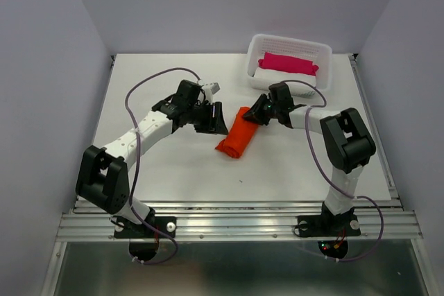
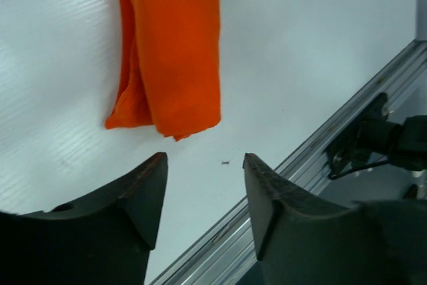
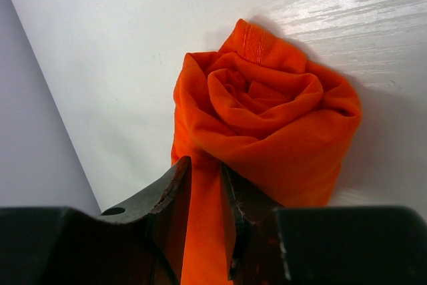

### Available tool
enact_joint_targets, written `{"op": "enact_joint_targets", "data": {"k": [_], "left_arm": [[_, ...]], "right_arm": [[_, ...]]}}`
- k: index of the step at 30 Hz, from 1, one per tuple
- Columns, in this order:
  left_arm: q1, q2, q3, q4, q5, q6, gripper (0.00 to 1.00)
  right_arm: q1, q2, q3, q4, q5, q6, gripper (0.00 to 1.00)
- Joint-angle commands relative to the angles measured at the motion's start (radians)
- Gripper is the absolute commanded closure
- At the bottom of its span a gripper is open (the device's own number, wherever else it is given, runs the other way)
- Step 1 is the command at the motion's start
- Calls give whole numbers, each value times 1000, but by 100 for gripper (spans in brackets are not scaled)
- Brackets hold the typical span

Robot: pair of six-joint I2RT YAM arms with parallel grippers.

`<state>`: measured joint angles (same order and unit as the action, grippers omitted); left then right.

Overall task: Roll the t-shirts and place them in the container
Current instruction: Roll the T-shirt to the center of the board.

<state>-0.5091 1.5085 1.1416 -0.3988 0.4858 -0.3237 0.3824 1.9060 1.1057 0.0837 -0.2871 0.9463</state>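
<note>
The white tabletop is carrying a white basket at far right, magenta cloth lying over white cloth inside. The orange-red t-shirt, rolled, is lying mid-tabletop. The right claw is clamping a fold at its far end. The left claw is hanging just beside the roll, jaws apart, gripping nothing.

White-and-black arms trailing purple cables, with black jaws.

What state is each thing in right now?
orange t-shirt: rolled, lying on the table
left tool: open, empty, apart from the shirt
right tool: shut on a fold of the roll
white basket: upright, holding two bundles
magenta-pink bundle: rolled, in the basket
white bundle: in the basket
</note>
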Motion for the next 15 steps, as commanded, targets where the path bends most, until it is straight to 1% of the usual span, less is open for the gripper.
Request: {"op": "enact_joint_targets", "data": {"k": [1, 3, 4, 6, 9, 12, 13, 15], "left_arm": [[-12, -36, -43, 162, 92, -75, 43], [-20, -31, -69, 233, 144, -116, 46], [-26, -25, -86, 286, 172, -130, 50], [-34, -1, -92, 339, 184, -149, 54], [-46, 61, -85, 363, 204, -149, 62], [-49, 128, -83, 374, 212, -141, 79], [-49, 143, -82, 373, 198, -127, 88], [-45, 183, -69, 348, 151, -104, 98]], "right_arm": [[16, 37, 32, -13, 57, 22, 70], [16, 42, 37, -22, 72, 34, 70], [16, 44, 42, -25, 77, 37, 70], [16, 47, 43, -35, 86, 42, 70], [16, 51, 46, -42, 91, 48, 69], [16, 47, 45, -44, 92, 49, 69], [16, 44, 45, -47, 94, 49, 69], [16, 36, 46, -59, 85, 34, 68]]}}
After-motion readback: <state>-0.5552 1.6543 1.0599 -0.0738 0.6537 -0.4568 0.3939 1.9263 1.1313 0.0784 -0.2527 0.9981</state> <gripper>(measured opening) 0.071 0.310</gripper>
